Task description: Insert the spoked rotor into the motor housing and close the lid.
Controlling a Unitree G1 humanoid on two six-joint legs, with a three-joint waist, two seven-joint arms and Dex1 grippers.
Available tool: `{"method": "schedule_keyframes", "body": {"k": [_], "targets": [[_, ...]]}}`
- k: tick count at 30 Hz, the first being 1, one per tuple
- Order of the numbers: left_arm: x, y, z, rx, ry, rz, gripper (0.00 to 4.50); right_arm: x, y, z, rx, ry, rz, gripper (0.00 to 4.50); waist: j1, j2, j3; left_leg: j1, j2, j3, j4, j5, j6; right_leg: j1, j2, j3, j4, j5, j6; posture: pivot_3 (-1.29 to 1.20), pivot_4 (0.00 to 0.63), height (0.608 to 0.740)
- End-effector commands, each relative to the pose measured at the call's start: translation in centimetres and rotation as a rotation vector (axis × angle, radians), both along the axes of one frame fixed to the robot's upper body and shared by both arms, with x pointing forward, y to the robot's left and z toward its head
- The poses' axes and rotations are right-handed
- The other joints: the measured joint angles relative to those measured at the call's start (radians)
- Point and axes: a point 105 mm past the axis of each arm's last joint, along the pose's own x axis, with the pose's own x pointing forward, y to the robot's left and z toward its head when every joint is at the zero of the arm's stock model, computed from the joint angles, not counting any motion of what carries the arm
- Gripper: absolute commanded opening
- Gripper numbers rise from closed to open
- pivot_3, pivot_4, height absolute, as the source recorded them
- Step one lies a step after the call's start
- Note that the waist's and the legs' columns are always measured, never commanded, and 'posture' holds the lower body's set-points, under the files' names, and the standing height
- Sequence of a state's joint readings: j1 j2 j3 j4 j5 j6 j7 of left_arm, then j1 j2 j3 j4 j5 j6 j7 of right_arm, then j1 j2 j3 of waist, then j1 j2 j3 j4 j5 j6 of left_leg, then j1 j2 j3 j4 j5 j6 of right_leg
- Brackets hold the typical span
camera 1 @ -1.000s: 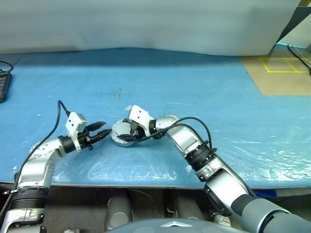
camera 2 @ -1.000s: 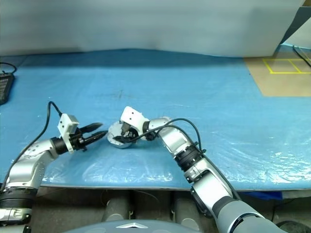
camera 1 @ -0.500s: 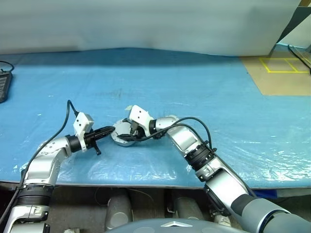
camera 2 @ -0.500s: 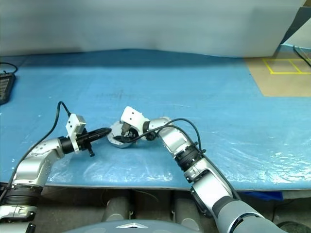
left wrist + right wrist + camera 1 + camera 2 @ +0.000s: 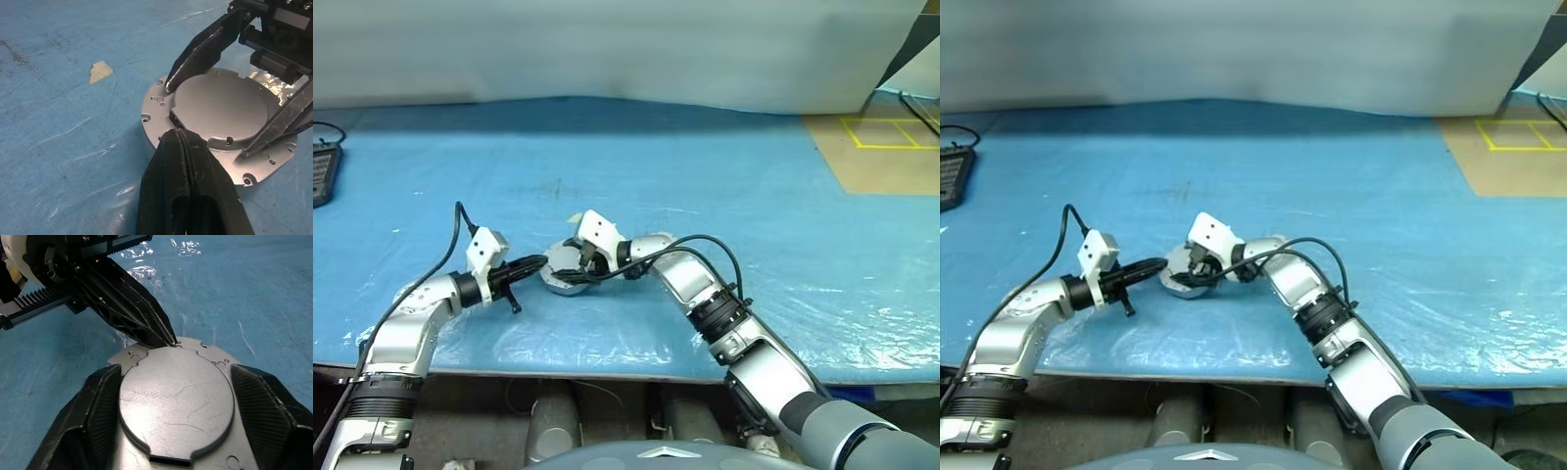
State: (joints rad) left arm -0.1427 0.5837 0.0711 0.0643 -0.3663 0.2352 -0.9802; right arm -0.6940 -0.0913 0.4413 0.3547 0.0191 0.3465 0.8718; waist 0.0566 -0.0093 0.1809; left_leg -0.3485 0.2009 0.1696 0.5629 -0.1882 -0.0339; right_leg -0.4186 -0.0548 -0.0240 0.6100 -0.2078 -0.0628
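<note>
Lid point(image 5: 176, 401) on motor housing point(image 5: 156, 105); tape scrap point(image 5: 100, 71) nearby.

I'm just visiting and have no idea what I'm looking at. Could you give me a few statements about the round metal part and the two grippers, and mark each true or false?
1. The lid lies plain side up on the housing. True.
2. The left gripper is wide open. False: its fingers are pressed together, the tip at the lid's edge.
3. The right gripper has a finger on either side of the lid. True.
4. The housing stands on a bare wooden table. False: it rests on a blue sheet.
5. The copper windings can be seen. False: the lid covers the inside.
</note>
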Motion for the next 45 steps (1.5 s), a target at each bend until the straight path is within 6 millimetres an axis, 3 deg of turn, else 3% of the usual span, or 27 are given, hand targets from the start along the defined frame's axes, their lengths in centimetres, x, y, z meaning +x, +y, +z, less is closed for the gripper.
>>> {"method": "schedule_keyframes", "body": {"k": [1,9,14,21,25,34,45], "targets": [[-0.6,-0.6,-1.4,0.019,0.056,-0.024,0.00,0.3,-0.8,1.2,0.042,-0.015,-0.019,4.49,0.002,0.000,0.000,0.000,0.000,0.000,0.000,0.000,0.000,0.000,0.000,0.000,-0.001,0.000,0.000,0.00,0.150,0.740],[-0.2,0.2,-1.3,0.016,0.047,0.004,0.00,-1.0,-1.9,6.0,0.269,0.054,0.049,4.49,0.011,0.000,0.000,-0.004,0.000,0.001,-0.003,0.000,0.000,-0.002,0.000,0.000,-0.003,0.002,-0.004,0.00,0.150,0.740],[0.0,0.4,-1.2,0.019,0.039,0.009,0.00,-1.3,-2.9,6.8,0.331,0.143,0.033,4.49,0.011,0.000,0.000,-0.002,0.000,0.002,-0.004,0.000,0.000,-0.002,0.000,0.000,-0.004,0.002,-0.004,0.00,0.150,0.740],[0.3,0.2,-1.1,0.016,0.025,0.006,0.00,-0.1,-6.2,3.5,0.314,0.464,-0.154,4.49,0.013,0.000,0.000,-0.003,0.000,0.002,-0.004,0.001,-0.002,-0.002,0.000,0.000,-0.004,0.002,-0.003,0.00,0.150,0.740],[0.5,0.4,-1.0,0.020,0.016,0.010,0.00,-0.1,-7.0,1.7,0.323,0.617,-0.214,4.49,0.013,0.000,0.000,-0.003,0.000,0.002,-0.004,0.001,-0.002,-0.002,0.001,0.000,-0.004,0.002,-0.003,0.00,0.150,0.740],[0.6,0.7,-0.9,0.021,0.006,0.023,0.00,-1.2,-5.9,0.4,0.381,0.861,-0.214,4.49,0.013,0.000,0.000,-0.003,0.000,0.002,-0.004,0.001,-0.002,-0.003,0.000,0.000,-0.004,0.002,-0.003,0.00,0.150,0.740],[0.7,1.0,-0.8,0.029,-0.004,0.036,0.00,-1.7,-5.4,-1.0,0.369,0.972,-0.249,4.49,0.014,0.000,0.000,-0.003,0.000,0.002,-0.004,0.002,-0.003,-0.003,0.000,0.000,-0.004,0.001,-0.003,0.00,0.150,0.740]]}}
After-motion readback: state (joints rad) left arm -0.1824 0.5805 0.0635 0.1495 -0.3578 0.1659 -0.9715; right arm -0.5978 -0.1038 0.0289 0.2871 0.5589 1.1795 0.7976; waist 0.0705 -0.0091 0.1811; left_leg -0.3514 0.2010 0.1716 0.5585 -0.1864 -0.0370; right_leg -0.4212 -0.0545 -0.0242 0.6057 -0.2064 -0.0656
